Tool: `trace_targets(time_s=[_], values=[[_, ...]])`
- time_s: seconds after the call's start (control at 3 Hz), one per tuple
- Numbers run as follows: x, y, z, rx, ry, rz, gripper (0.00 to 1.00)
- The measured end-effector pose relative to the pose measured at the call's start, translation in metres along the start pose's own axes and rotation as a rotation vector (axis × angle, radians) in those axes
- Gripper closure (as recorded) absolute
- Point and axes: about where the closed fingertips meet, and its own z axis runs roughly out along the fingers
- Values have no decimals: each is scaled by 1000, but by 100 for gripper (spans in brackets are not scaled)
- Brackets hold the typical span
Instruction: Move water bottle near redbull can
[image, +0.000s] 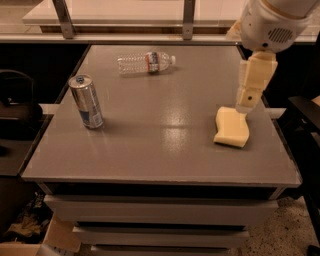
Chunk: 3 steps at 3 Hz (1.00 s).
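1. I see the pincer (245, 104) at the right of the frame, hanging off the white arm (272, 22) that comes in from the upper right corner. It points down, with its tip in line, in the picture, with the back edge of the yellow sponge (232, 129). I cannot tell whether it touches the sponge, or whether the pincer is spread or pressed together. It pinches nothing that I can see.
2. The water bottle (146, 62) lies on its side in the upper middle of the counter (160, 150). Its white cap points right and its base points left. It sits near the far edge, but not at the lip.
3. The redbull can (87, 101) stands upright at the left of the counter, close to the left edge and well apart from the bottle. Bare surface lies between them.
4. The sponge lies flat at the right, near the right edge. It is well apart from both the can and the bottle.
5. The middle of the counter is open grey surface, from the can across to the sponge and down to the near edge.
6. Past the far edge, a pale shelf on metal posts (188, 19) runs across the top of the frame.
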Motion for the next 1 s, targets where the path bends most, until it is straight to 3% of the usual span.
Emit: trace_targets(time_s=[0.67, 1.0], values=[[-73, -82, 30, 66, 17, -177, 0], [-114, -113, 46, 107, 19, -225, 0]])
